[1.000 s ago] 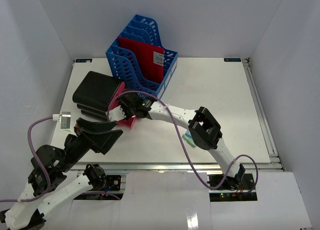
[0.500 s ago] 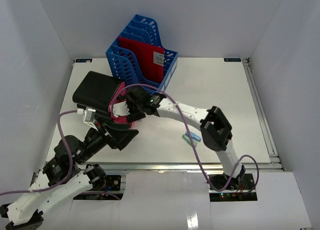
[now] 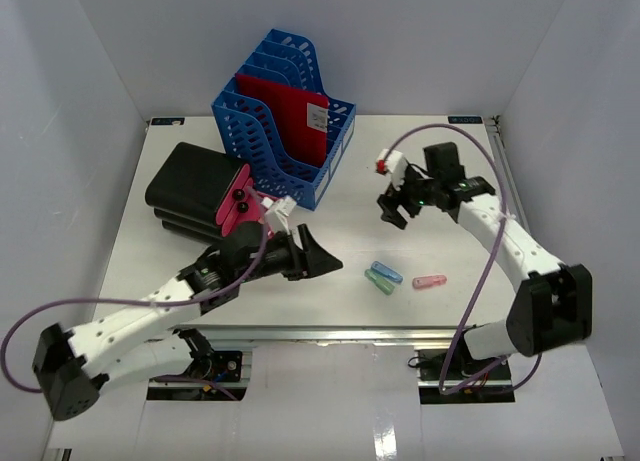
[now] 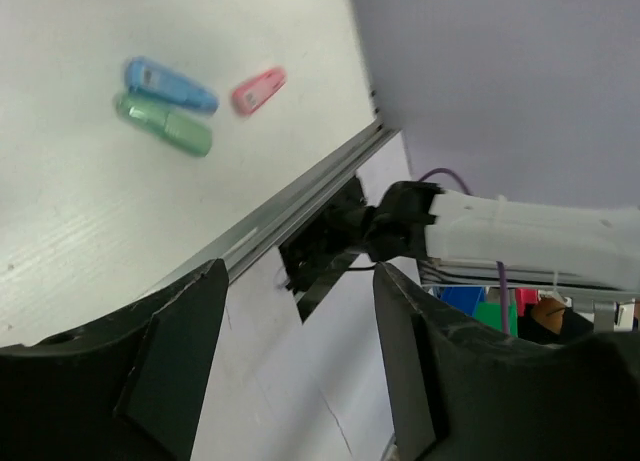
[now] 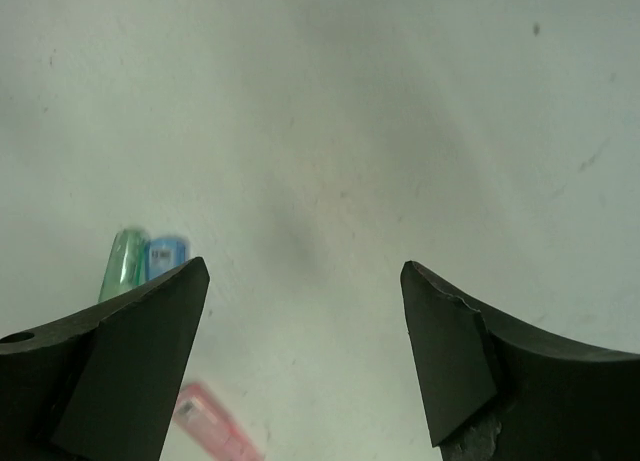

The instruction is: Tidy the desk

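**Desk:** Which way does the desk [image 3: 360, 181] lie?

**Photographer:** Flat on the floor of the white-walled booth, long axis left to right. The metal rail [image 3: 380, 333] on its front edge faces the arm bases.

**Desk:** The grippers?

**Photographer:** The left gripper [image 3: 325, 256] hovers near the middle of the front edge, jaws apart with nothing between them. The right gripper [image 3: 395, 209] hangs right of centre, likewise spread and empty.

**Desk:** What does only the overhead show?

**Photographer:** A blue slotted plastic rack [image 3: 285, 131] holding a red folder [image 3: 295, 116] at the far edge, and a black case [image 3: 190, 186] toward the left edge.

**Desk:** And the wrists?

**Photographer:** Both catch three small rounded plastic sticks near the front edge. The blue stick [image 3: 387, 272] and green stick [image 3: 379, 282] lie just beside each other, the pink stick [image 3: 430, 281] apart. Only the left wrist shows the rail up close. The right wrist shows faint specks on the matte top.
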Controlling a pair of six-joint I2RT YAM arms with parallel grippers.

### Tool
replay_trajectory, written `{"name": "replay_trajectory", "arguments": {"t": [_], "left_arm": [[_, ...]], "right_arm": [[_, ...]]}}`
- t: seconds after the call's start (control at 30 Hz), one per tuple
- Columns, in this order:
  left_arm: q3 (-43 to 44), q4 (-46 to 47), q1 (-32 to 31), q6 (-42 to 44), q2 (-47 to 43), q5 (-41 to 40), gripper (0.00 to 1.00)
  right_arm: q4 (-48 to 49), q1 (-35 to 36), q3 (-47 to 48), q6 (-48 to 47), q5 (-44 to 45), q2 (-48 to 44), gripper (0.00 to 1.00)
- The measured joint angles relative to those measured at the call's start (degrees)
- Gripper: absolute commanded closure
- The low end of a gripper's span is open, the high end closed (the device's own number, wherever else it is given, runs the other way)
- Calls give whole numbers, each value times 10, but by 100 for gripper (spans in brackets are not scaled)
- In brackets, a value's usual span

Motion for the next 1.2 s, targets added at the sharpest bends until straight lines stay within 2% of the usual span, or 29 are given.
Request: {"name": "replay_trajectory", "arguments": {"t": [0.03, 0.2, 0.4, 0.57, 0.8, 1.2], "left_arm": [[5, 3, -2, -9, 40, 1, 44], [74, -31, -38, -48, 232, -19, 43], [263, -114, -97, -73, 436, -87, 42], [386, -204, -125, -119, 558, -151, 48], [502, -330, -140, -178, 662, -202, 48], [575, -410, -142, -228, 700, -234, 40]], "right_arm": [[-6, -25, -26, 8, -14, -27, 16], [5, -126, -109, 53, -87, -133, 16], [30, -170, -153, 84, -139, -161, 15], [35, -207, -162, 94, -164, -171, 14], [41, -218, -162, 100, -180, -189, 14], [41, -226, -162, 103, -197, -194, 14]]}}
